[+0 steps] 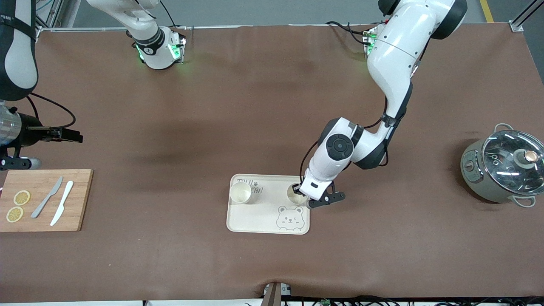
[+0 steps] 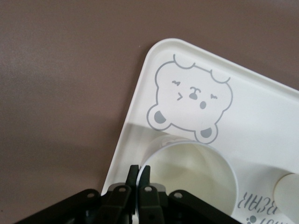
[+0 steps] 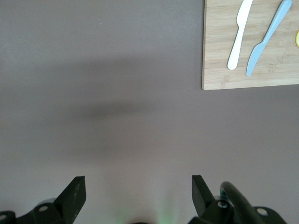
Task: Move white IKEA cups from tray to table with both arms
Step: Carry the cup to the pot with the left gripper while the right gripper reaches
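Observation:
Two white cups stand on the cream bear-print tray [image 1: 259, 219]. My left gripper [image 1: 301, 190] is down on the cup [image 1: 294, 195] at the tray's corner toward the left arm's end. Its jaws are shut on that cup's rim, one finger inside and one outside. The left wrist view shows the same pinch by the left gripper [image 2: 139, 170] on the cup [image 2: 196, 168], above the tray [image 2: 261, 116] and its bear drawing. The second cup [image 1: 240, 192] stands free at the tray's corner toward the right arm's end. My right gripper [image 1: 63, 135] waits open above bare table beside the cutting board, with nothing between its fingertips [image 3: 138, 186].
A wooden cutting board [image 1: 78, 199] at the right arm's end carries a grey knife [image 1: 47, 197], a white knife [image 1: 62, 202] and two lemon slices [image 1: 18, 206]. A grey pot with a glass lid [image 1: 503, 168] stands at the left arm's end.

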